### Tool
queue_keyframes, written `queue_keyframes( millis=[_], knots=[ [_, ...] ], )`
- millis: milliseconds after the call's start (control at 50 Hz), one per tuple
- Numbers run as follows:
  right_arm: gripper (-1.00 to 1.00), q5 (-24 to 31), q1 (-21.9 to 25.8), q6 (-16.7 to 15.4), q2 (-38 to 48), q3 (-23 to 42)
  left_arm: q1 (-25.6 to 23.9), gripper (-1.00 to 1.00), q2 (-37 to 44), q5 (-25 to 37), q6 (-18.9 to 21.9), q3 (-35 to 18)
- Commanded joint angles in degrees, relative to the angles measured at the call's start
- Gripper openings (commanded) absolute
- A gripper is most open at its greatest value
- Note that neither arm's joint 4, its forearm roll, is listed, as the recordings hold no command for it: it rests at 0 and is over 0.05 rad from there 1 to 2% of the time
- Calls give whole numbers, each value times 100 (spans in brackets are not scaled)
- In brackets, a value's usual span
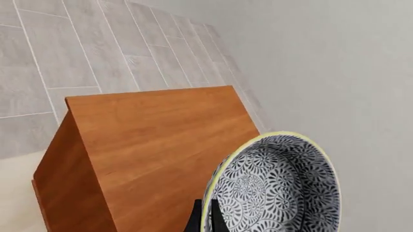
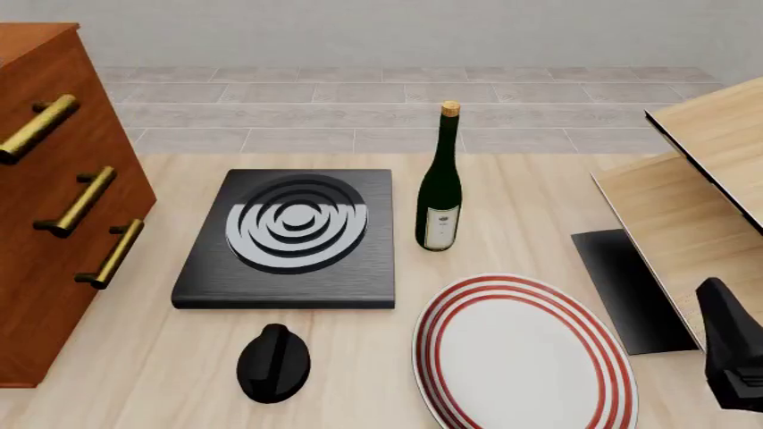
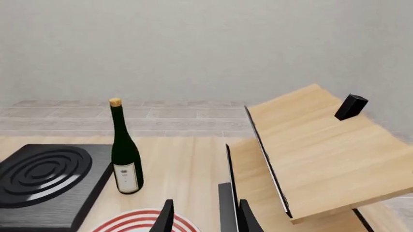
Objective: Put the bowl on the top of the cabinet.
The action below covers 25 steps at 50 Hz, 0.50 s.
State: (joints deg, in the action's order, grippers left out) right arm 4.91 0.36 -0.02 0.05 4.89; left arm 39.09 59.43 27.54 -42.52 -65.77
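Bowl (image 1: 274,186) pinched by rim in left gripper (image 1: 205,220), held just beside cabinet (image 1: 154,145) top; right gripper (image 3: 203,217) open, idle.

Left black gripper (image 1: 205,220) pinches the yellow rim of the black-and-white paisley bowl (image 1: 277,186), fingers clamped either side. Right black gripper (image 3: 203,217) hangs over the table's near right corner, its fingers parted, holding nothing.
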Motion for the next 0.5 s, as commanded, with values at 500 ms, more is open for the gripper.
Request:
queue_keyframes(
  millis=[500],
  knots=[
    [100,121,3,9,-3,115,463,-100,511,54,273,-285]
  ],
)
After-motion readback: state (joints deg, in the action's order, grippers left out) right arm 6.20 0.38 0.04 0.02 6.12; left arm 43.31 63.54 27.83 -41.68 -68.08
